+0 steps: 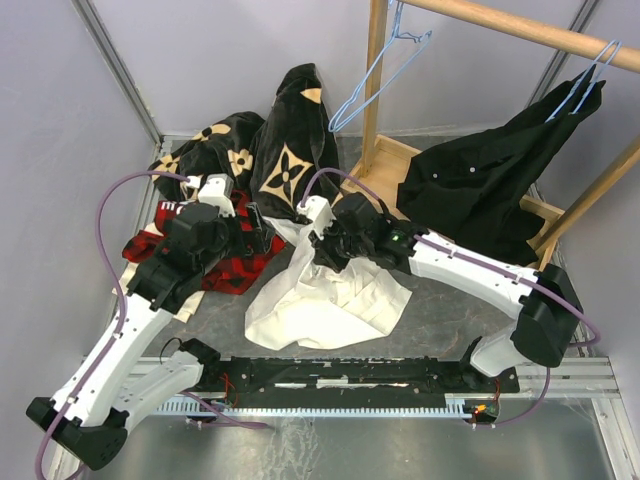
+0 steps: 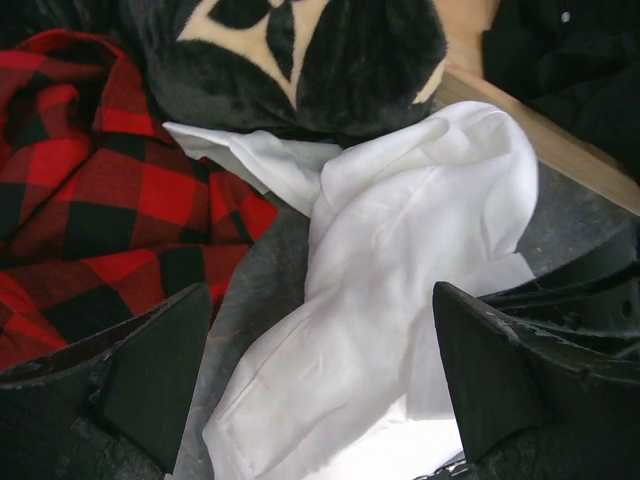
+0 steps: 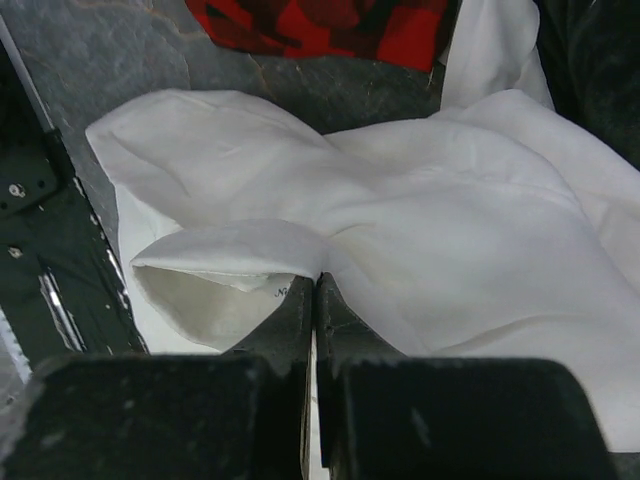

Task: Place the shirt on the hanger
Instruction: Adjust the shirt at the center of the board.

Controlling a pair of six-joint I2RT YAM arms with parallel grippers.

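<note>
Grey tabletop (image 1: pixel 440 330) from above: the crumpled white dress shirt (image 1: pixel 330 300) lies lengthwise away from the arms, and the light-blue wire hanger (image 1: pixel 372 75) hangs at a wooden rail (image 1: pixel 500 22) beyond. Left wrist: left gripper (image 2: pixel 320 310) spread over it, beside red-and-black plaid cloth (image 2: pixel 90 200). Right wrist shows right gripper (image 3: pixel 316 290) pinching a shirt fold.

L arm (image 1: pixel 105 355) climbs from its base at near left, elbow bent, forearm angled inward toward centre. L claw (image 2: pixel 320 297) is spread wide. Its two dark fingers (image 2: pixel 160 365) sit at opposite lower corners of the wrist view w/ a broad gap between, nothing gripped.

R arm (image 1: pixel 470 272) leaves its base at near right, folds at the elbow & stretches left toward centre. R claw (image 3: pixel 315 290) has its fingers pressed tight together, tips pinching a fold of the shirt (image 3: pixel 480 230). In top view the two wrists sit near each other, not touching.
</note>
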